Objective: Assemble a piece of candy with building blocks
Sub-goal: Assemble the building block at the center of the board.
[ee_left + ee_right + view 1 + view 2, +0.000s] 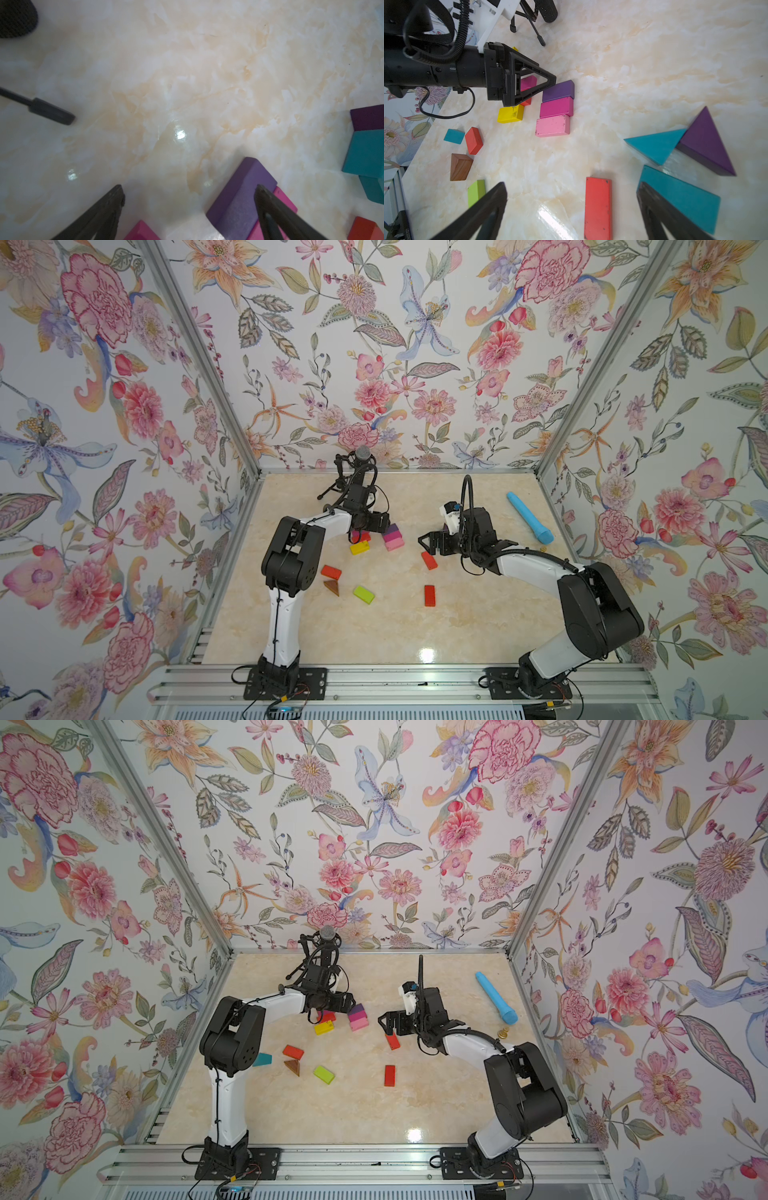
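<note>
A flat painted purple brick [558, 90], a magenta brick [556, 107] and a pink brick [552, 125] lie in a row toward the back of the table. Their long sides touch and their long axes are parallel, so this is probably the candy's body. The left claw [189, 192] hangs at the purple end, jaws spread wide and gripping nothing, with one finger over that brick's corner. The right claw [572, 187] is equally wide and empty, above a flat red brick [598, 207] whose long axis runs along its reach.

Just beyond it, a slim teal triangle [656, 145] touches a purple triangle [706, 143], and a larger teal block [681, 197] lies beside them. The triangles are likely the wrapper ends, and the right arm is nearer to them. The right wrist view shows them whole, while in both top views that arm covers nearly all of them.
</note>
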Controlling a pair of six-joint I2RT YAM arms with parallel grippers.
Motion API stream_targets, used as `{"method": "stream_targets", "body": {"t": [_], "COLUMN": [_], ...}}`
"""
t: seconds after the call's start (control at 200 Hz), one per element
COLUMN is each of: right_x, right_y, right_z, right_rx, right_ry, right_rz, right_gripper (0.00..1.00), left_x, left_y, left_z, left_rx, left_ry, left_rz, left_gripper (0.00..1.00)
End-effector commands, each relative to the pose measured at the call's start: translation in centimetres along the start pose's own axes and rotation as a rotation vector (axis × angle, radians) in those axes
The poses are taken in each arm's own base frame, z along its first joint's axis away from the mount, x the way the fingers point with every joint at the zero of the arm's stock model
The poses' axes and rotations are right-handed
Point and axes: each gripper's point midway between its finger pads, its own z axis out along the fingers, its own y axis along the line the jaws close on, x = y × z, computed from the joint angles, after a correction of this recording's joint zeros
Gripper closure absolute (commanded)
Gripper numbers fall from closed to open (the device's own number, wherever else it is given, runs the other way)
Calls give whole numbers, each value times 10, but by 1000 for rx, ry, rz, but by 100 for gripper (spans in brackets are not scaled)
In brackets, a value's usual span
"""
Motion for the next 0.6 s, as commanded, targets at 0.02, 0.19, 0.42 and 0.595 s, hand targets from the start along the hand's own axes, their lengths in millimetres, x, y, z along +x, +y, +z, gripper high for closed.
{"method": "stream_targets", "body": {"t": [0.02,0.19,0.42,0.595], "right_x": [3,2,3,2], "right_y": [-5,-5,-6,-7], "right_z": [3,2,3,3], "right_rx": [4,3,5,10], "right_ry": [2,-1,1,1], "right_rz": [13,11,13,14], "right_gripper": [0,0,0,0], "left_x": [25,29,30,27], "left_y": [-10,-14,-17,-21], "left_z": [-5,-9,-11,-12], "left_rx": [25,28,41,51], "left_ry": [71,75,74,70], "left_rz": [6,9,12,14], "left_gripper": [1,1,1,1]}}
